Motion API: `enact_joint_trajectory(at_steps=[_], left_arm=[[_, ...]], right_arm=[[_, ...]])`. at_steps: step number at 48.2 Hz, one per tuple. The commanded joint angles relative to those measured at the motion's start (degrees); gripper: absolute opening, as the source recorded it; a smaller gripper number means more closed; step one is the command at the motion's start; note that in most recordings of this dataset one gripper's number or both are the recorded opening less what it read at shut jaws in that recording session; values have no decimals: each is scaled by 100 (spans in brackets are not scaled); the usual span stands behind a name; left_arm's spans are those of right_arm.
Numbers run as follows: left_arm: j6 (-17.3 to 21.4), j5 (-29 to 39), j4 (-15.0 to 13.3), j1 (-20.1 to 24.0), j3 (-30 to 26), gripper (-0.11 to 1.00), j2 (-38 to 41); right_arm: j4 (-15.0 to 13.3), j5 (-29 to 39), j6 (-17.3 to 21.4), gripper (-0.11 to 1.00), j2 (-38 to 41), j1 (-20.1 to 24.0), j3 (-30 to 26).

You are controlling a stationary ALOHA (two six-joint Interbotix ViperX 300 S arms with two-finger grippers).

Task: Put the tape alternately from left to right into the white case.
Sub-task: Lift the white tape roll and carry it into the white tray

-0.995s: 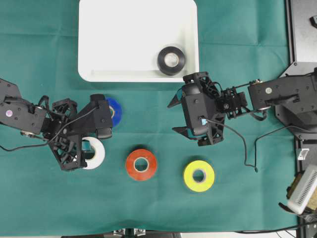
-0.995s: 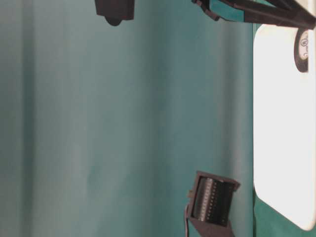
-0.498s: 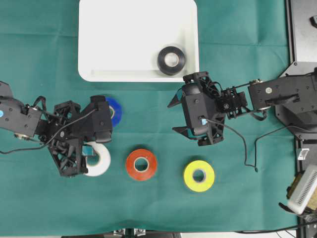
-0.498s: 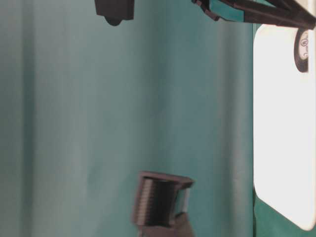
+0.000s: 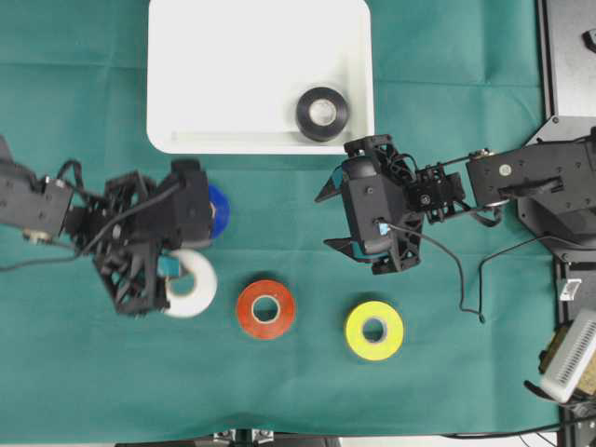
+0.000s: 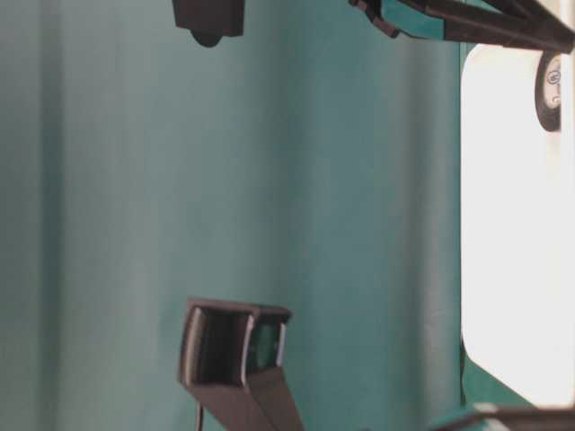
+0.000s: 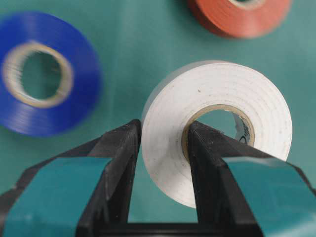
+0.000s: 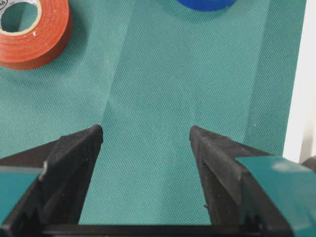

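Note:
My left gripper point(image 7: 163, 143) is shut on the wall of the white tape point(image 7: 217, 128), one finger outside the roll and one in its core. From overhead this roll point(image 5: 197, 285) hangs at the gripper's point(image 5: 173, 271) right side, in front of the blue tape point(image 5: 218, 209). The red tape point(image 5: 265, 309) and the yellow tape point(image 5: 374, 330) lie flat on the green cloth. A black tape point(image 5: 321, 113) lies in the right front part of the white case point(image 5: 233, 56). My right gripper point(image 5: 331, 219) hovers open and empty point(image 8: 145, 136) in front of the case's right corner.
A green cloth point(image 5: 447, 391) covers the table. The right arm's grey base point(image 5: 568, 112) stands at the right edge, with a loose black cable point(image 5: 461, 279) beside it. In the right wrist view the red roll point(image 8: 32, 32) and the blue roll point(image 8: 205, 4) lie ahead.
My left gripper has moved a little to the right and toward the case, taking the white tape with it. The right arm has not moved.

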Motion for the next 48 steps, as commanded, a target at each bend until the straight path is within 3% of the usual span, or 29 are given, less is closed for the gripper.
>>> enact_joint_trajectory(at_steps=[1,13,34,48], left_arm=[[237,-26,18,220,-97,-2,-202],[1222,9,18,721,-149,-2,-281],[2435,141,26,1811,-360,-2,-264],[3094,123,26,2224,-729,-2,0]], right_arm=[[-9,-35,9,75,-53,18,-53],[-9,-35,18,75,-53,18,-44],[-9,-18,88,75,-53,18,-53],[-9,-9,97,75,-53,18,-53]])
